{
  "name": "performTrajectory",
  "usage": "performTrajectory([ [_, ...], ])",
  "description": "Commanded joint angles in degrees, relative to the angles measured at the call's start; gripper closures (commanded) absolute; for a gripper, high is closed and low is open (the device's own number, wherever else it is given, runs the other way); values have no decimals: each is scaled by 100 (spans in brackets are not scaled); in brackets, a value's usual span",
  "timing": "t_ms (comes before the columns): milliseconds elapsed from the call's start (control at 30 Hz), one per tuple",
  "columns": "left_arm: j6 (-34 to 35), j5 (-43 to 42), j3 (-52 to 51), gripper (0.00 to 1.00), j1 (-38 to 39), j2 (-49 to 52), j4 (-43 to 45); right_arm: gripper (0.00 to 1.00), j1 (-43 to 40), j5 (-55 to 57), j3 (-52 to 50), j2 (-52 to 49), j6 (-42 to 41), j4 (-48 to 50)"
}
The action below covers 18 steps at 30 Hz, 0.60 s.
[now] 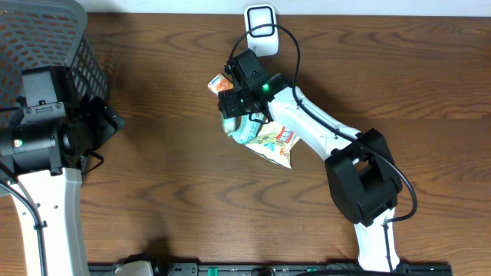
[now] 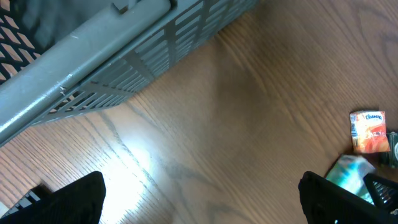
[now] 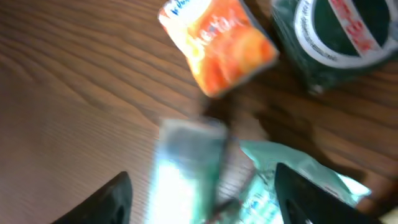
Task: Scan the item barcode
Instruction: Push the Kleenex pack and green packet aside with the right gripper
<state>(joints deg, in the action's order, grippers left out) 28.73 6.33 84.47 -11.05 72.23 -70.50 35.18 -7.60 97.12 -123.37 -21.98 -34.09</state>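
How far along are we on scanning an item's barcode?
Done: nothing that shows; no item sits at the white scanner. In hand: the right gripper hangs low, jaws apart around a blurred teal packet beside the orange packet, apparently not gripping it. Left: grasp it, carry it to the scanner, present the barcode. The left gripper is open and empty by the basket.

Dark wood-grain worktop [image 1: 169,176]. Grey slatted basket [image 1: 88,54] sits at the far-left corner, white scanner [image 1: 261,31] at the far edge, centre. Below the scanner is a cluster: small orange packet [image 1: 218,83], teal pouch [image 1: 244,132] near it, printed snack bag [image 1: 276,144] touching the pouch. Dark green pack [image 3: 336,43] lies just beside the orange packet, blurred.
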Motion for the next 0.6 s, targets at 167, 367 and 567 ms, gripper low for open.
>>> performTrajectory([
  [167,52,17,13,2,-20,0,-7,15,-400,256,114,531,39,-658],
  [367,52,17,13,2,-20,0,-2,7,-791,254,114,1008,42,-1633],
  [567,52,17,13,2,-20,0,-2,6,-1040,433,74,1102,273,-2896],
])
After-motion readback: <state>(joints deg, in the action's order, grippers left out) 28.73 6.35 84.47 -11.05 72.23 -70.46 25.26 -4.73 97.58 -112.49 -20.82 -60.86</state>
